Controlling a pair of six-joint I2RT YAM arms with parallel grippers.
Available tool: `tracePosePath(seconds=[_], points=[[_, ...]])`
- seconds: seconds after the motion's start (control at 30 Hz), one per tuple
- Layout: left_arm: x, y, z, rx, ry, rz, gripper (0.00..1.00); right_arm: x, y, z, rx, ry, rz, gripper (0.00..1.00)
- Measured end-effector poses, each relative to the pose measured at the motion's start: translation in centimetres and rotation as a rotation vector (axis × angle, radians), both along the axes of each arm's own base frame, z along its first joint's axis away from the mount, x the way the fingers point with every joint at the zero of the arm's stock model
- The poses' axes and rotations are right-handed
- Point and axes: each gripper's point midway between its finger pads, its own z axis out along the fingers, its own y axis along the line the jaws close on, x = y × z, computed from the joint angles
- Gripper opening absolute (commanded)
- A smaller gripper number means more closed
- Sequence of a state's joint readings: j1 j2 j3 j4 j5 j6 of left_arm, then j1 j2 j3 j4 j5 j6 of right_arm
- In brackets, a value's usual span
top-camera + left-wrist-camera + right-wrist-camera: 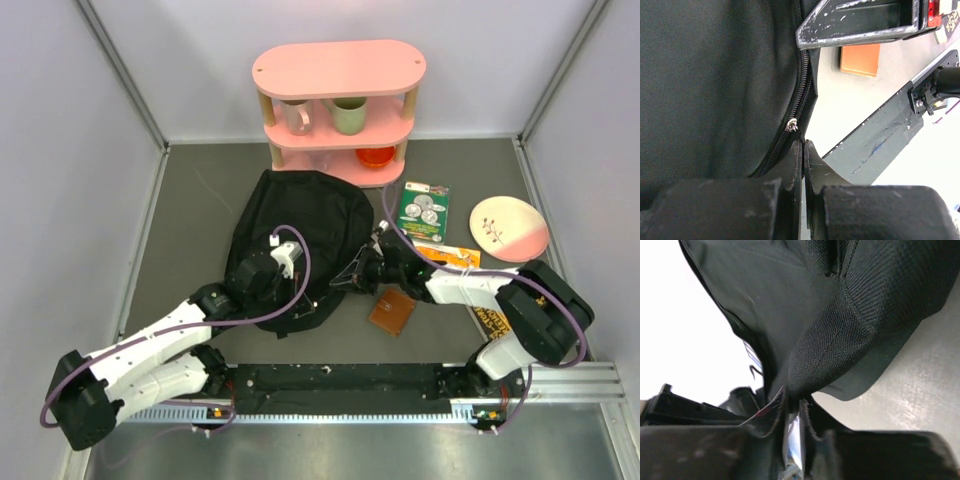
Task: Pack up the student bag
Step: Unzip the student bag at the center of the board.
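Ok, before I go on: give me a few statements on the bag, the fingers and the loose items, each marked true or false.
1. The right fingers pinch a fold of the student bag. True.
2. The brown wallet is inside the bag. False: it lies on the table beside the bag.
3. Two mugs stand on the pink shelf. True.
4. The plate sits on top of the shelf. False: it lies on the table, right of the green packet.
5. The left fingers are wide open. False: they are closed, by the bag's zipper.
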State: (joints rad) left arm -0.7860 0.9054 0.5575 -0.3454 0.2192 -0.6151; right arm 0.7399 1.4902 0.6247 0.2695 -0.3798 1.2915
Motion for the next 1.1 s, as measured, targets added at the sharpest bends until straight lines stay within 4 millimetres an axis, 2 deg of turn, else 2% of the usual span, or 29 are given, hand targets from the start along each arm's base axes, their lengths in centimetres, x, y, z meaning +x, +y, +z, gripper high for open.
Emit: tracePosePath(seconds=[0.23,0.43,0.53,0.63,0.73,0.83,0.87,0.97,1.1], points=[[0.1,-0.1,0.4,0.000,-0.004,0.002,0.00,0.7,-0.5,0.0,-0.015,-0.018,0.010,0.00],[0.7,0.7,0.8,0.030,-0.028,0.049,0.00,3.1,-3.3,0.1,-0.012,-0.021,-0.022,0.00],[0.6,1.7,0.4,0.064,-0.023,0.085,0.00,4.8,-5.6,0.0,-0.015,-0.020,-0.063,0.00],[0.9,2.1,0.4,0.060,-0.028,0.130,0.00,4.6,-6.0,0.0,-0.014,-0.025,-0.033,0.00],[0.8,3.1,-0.7,0.084,-0.002,0.189,0.00,4.1,-6.1,-0.1,-0.026,-0.035,-0.002,0.01],[0.7,3.4,-1.3,0.090,0.014,0.214,0.00,3.6,-6.3,0.1,-0.028,-0.053,0.018,0.32],[0.6,3.4,-1.4,0.090,0.015,0.213,0.00,3.6,-6.4,0.2,-0.029,-0.067,0.019,0.52],[0.0,3.4,-1.7,0.089,0.030,0.191,0.00,3.5,-7.4,0.8,-0.028,-0.102,-0.005,0.69],[-0.4,2.8,-1.7,0.077,0.036,0.141,0.00,2.3,-8.3,2.0,-0.017,-0.152,-0.019,0.75]])
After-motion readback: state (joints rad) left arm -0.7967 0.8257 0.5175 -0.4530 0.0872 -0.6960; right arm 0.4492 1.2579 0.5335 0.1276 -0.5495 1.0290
